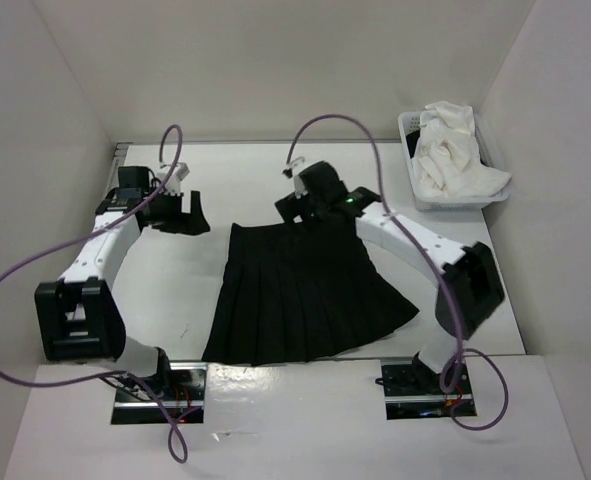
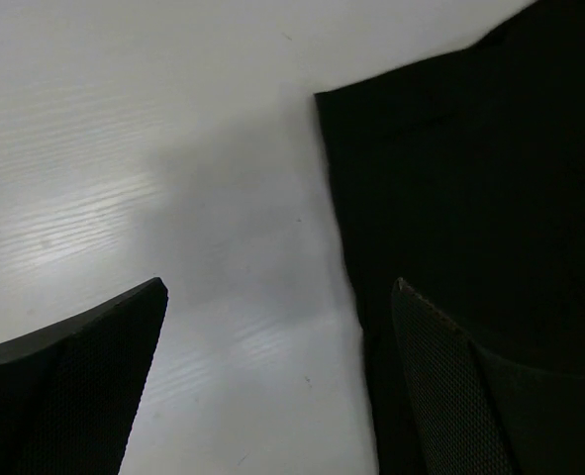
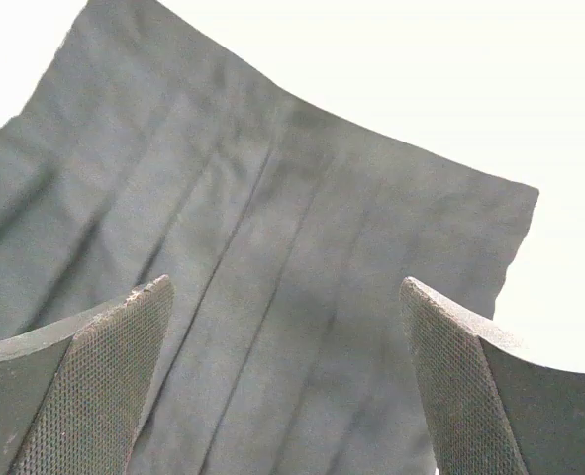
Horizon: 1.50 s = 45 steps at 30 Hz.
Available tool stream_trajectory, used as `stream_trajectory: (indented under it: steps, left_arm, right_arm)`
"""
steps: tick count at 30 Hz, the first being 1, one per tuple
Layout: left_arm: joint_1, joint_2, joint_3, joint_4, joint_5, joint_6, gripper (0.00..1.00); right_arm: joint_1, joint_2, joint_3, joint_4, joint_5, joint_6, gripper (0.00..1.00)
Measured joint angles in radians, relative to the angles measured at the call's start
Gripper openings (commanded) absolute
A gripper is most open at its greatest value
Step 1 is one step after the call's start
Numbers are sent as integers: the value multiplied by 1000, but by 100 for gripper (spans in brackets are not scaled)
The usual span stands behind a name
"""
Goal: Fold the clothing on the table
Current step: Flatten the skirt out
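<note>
A black pleated skirt (image 1: 305, 295) of soft, dull cloth is spread out flat in the middle of the big flat white bench (image 1: 175, 290). Its narrow waist is turned to the far side, and its wide hem is laid along the near edge, just in front of the two arm bases. The hem is fanned out, and one corner is pushed out to the right, close to the right arm. Nothing is folded yet. The left claw (image 1: 197, 215) is held just beside the left end of the waist. It is opened as wide as it goes, and nothing is held in it. In the left wrist view, one finger of the left claw (image 2: 279, 287) is seen over bare bench and the other over the dark edge of the skirt. The cloth is not touched by it. The right claw (image 1: 287, 212) is held at the waist of the skirt. It is also opened wide, and nothing is gripped by it. In the right wrist view, both rough black fingers (image 3: 104, 366) are seen above the pleats, and one straight edge and one corner of the skirt are shown past them. A small white plastic basket (image 1: 440, 203) is set in the far right corner of the bench, well apart from the skirt, and a crumpled white cloth (image 1: 450, 150) is piled in it. Purple wires (image 1: 340, 118) are looped from both arms.
</note>
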Motion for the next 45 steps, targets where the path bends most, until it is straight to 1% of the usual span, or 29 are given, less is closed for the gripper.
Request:
stream_trajectory:
  steps: [2, 4, 6, 8, 9, 10, 12, 14, 19, 20, 22, 26, 27, 31, 33, 34, 35, 38, 39, 40, 43, 45]
  left_arm:
    - [-24, 78, 20, -4, 58, 27, 100]
    - [-47, 150, 40, 0, 108, 52, 96]
    - [-69, 211, 67, 6, 147, 74, 88]
    - [-91, 269, 100, 22, 173, 85, 81]
    - [-100, 294, 114, 30, 181, 89, 75]
    - [-112, 324, 135, 37, 188, 97, 73]
    - [-129, 380, 172, 51, 192, 108, 71]
    - [-143, 431, 201, 59, 191, 112, 68]
    - [-166, 542, 249, 66, 175, 134, 67]
    - [-167, 555, 255, 66, 171, 134, 64]
    - [-168, 579, 268, 66, 163, 136, 64]
    - [-168, 612, 292, 68, 158, 141, 60]
    - [-168, 616, 294, 71, 156, 145, 57]
    - [-168, 628, 305, 77, 156, 156, 51]
    - [-168, 628, 306, 77, 159, 157, 47]
    - [-168, 628, 307, 79, 161, 157, 47]
    - [-168, 629, 307, 78, 165, 159, 42]
    - [-168, 630, 307, 76, 187, 161, 34]
    - [-168, 634, 311, 71, 198, 163, 29]
    - [-168, 640, 317, 65, 209, 164, 27]
    - [-170, 663, 337, 42, 237, 177, 22]
    - [-171, 675, 342, 30, 248, 184, 22]
  right_arm:
    - [-24, -95, 0, 10, -20, -19, 98]
    - [-102, -177, 0, 34, -56, -41, 98]
    - [-209, -222, -7, 70, -92, -55, 97]
    - [-329, -235, -21, 98, -136, -65, 96]
    - [-381, -233, -31, 108, -153, -67, 96]
    - [-431, -227, -43, 110, -167, -68, 96]
    - [-487, -209, -70, 106, -196, -69, 95]
    - [-497, -192, -83, 97, -216, -73, 94]
    - [-489, -173, -83, 78, -261, -95, 94]
    - [-489, -172, -83, 78, -265, -98, 94]
    - [-486, -166, -82, 78, -269, -102, 94]
    - [-486, -134, -81, 77, -274, -114, 93]
    - [-486, -124, -80, 77, -274, -117, 93]
    - [-486, -84, -74, 68, -273, -125, 93]
    - [-486, -69, -72, 64, -274, -130, 93]
    - [-486, -61, -68, 62, -274, -132, 93]
    - [-486, -49, -60, 61, -273, -136, 93]
    - [-491, -6, -35, 62, -275, -150, 93]
    - [-494, 11, -26, 62, -284, -153, 93]
    - [-499, 32, -13, 61, -293, -157, 93]
    - [-530, 98, 37, 60, -321, -164, 92]
    - [-559, 138, 73, 58, -341, -168, 92]
